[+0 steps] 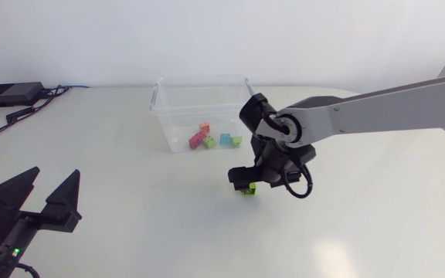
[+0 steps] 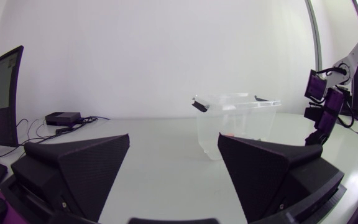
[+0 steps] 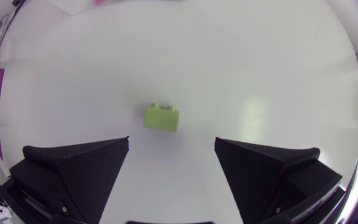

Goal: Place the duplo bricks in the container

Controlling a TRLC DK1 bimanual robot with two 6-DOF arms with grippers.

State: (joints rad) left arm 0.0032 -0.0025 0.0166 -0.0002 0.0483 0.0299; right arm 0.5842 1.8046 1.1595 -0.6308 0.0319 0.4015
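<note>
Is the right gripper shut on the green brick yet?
No, the green brick lies free on the table, just ahead of the open right gripper.

You're at a robotics lab bench, white table (image 1: 130,232), your silver-grey right arm (image 1: 385,108) over it, small black electronics box (image 1: 10,94) with trailing cables (image 1: 52,93) at the far corner, clear plastic container (image 1: 161,99) holding duplo bricks (image 1: 203,139).

White table (image 1: 130,232), apparently under soft light
</note>
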